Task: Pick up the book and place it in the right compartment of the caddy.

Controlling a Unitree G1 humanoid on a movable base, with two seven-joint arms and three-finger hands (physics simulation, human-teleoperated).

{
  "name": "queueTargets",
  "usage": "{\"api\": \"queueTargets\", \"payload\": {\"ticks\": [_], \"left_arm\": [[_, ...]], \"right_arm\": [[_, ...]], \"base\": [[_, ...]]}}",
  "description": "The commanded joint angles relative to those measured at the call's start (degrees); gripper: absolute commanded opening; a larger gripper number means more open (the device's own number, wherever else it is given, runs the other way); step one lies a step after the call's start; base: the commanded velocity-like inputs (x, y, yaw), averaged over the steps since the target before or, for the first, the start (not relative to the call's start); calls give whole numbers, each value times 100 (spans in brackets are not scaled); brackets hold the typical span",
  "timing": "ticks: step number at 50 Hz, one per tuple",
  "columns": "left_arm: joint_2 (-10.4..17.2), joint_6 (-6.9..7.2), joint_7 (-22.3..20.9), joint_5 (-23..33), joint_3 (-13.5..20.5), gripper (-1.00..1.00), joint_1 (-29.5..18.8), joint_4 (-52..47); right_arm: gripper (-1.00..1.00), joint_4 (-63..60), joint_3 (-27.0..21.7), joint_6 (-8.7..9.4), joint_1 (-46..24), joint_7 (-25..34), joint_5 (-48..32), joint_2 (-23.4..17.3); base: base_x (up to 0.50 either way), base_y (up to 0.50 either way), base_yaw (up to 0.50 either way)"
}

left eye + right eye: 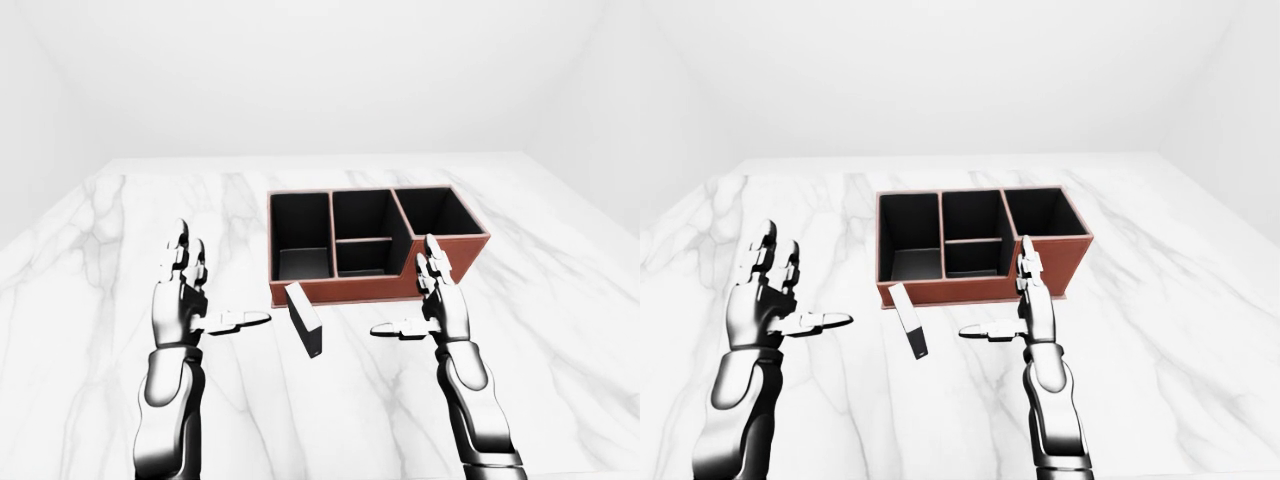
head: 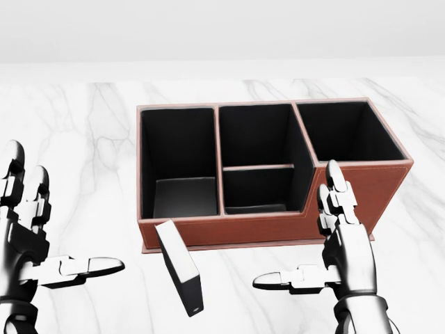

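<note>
Both hands are up over the marble table (image 2: 83,132) and neither one is holding anything. The right hand (image 2: 341,243) stands with its two long fingers pointing straight up and its thumb stuck out sideways toward the left of the head view, spread wide with nothing between them; its fingertips overlap the lower wall of the caddy (image 2: 361,188) in the picture, though from this angle I can't tell whether they touch the leather or hang just short of it. The left hand (image 2: 31,240) is posed as a mirror image near the left edge of the head view, fingers up and thumb pointing right, likewise splayed and empty. The book (image 2: 179,268), a slim dark volume with a pale top face, sits on the table between the two thumbs, nearer the left thumb's side than the right one's, tilted so that its upper end leans toward the caddy's bottom edge. It is clear of both hands. Up and to the right of the right hand's fingertips lies the caddy's right compartment (image 2: 351,129), black-lined, with only dark walls showing inside
</note>
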Motion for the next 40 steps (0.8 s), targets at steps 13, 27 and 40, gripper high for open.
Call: {"api": "queueTargets", "payload": {"ticks": [13, 27, 40], "left_arm": [[-7, -140, 53, 86, 23, 100, 33, 22], [-2, -83, 58, 106, 26, 100, 37, -17], [-3, -30, 57, 98, 35, 100, 32, -68]], "right_arm": [[100, -473, 95, 582, -102, -231, -19, 65], [100, -313, 448, 582, -516, -481, -407, 178], [100, -630, 848, 582, -623, -692, -456, 389]], "base": [[0, 0, 0], [0, 0, 0], [0, 0, 0]]}}
